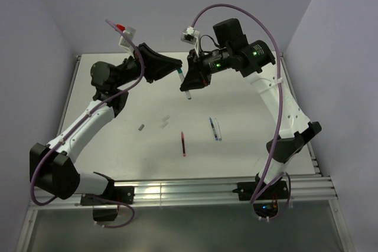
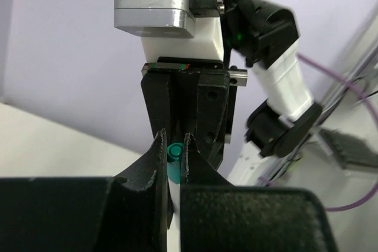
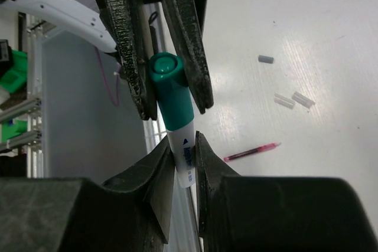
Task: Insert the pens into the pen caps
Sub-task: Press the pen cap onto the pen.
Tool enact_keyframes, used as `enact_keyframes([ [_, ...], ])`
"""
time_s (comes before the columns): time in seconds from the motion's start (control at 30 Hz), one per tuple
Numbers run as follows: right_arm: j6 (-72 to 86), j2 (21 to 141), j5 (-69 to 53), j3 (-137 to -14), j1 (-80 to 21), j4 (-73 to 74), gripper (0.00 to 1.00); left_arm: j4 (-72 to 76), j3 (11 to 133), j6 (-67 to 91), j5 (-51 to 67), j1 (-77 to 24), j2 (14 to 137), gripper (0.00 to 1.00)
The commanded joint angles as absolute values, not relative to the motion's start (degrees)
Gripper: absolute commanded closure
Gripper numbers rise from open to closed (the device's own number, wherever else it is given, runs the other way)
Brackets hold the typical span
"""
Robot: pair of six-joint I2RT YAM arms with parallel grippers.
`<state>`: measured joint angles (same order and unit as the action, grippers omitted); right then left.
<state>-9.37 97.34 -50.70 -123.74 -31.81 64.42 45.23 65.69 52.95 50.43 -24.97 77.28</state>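
Nearest the arm bases, the red pen (image 1: 183, 143) lies on the table (image 1: 118, 163), roughly end-on to the arms. Everything else is placed from it.

To the right of the red pen and a little farther back lies the dark blue pen (image 1: 212, 128). A pale pen (image 1: 218, 130) lies just beside it, on the side away from the red pen. To the left of the red pen and slightly farther back is the grey cap (image 1: 141, 127). Two white caps (image 1: 162, 124) (image 1: 167, 118) lie close together between the grey cap and the red pen, also a little farther back.

Well beyond the red pen, almost straight behind it and raised off the table, the two grippers meet. The white pen (image 3: 185, 160) has one end inside the teal cap (image 3: 171, 90), the only cap with a pen in it.

That makes four pens: one red, one dark blue, one pale and one white. There are also four caps: one grey, two white and one teal.

The right gripper (image 3: 184, 140) is clamped on the barrel of the white pen, which runs between its two fingers. The capped end sticks out past the fingertips. The left gripper (image 2: 173, 140) is pinched on the teal cap from the opposite side, with one finger against each flank. The cap's closed end shows between the fingers in the left wrist view. The two sets of fingertips nearly meet around the joined pen and cap.
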Motion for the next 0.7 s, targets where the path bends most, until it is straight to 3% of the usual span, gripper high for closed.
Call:
enact_keyframes([
  [0.0,-4.48,96.59,-53.70,-130.95,-30.94,28.65,1.00,50.52,58.80,73.37,73.39,-30.67,81.12,1.00],
  [0.1,-5.10,96.85,-53.79,-131.13,-30.94,28.74,1.00,52.65,56.78,74.10,73.57,-30.67,80.60,1.00],
  [0.37,-2.82,94.92,-57.30,-124.55,-30.85,28.39,1.00,24.11,63.89,51.52,73.04,-30.24,77.43,1.00],
  [0.67,1.58,92.81,-58.89,-119.80,-30.41,24.61,1.00,23.12,65.21,50.80,75.41,-28.56,77.43,1.00],
])
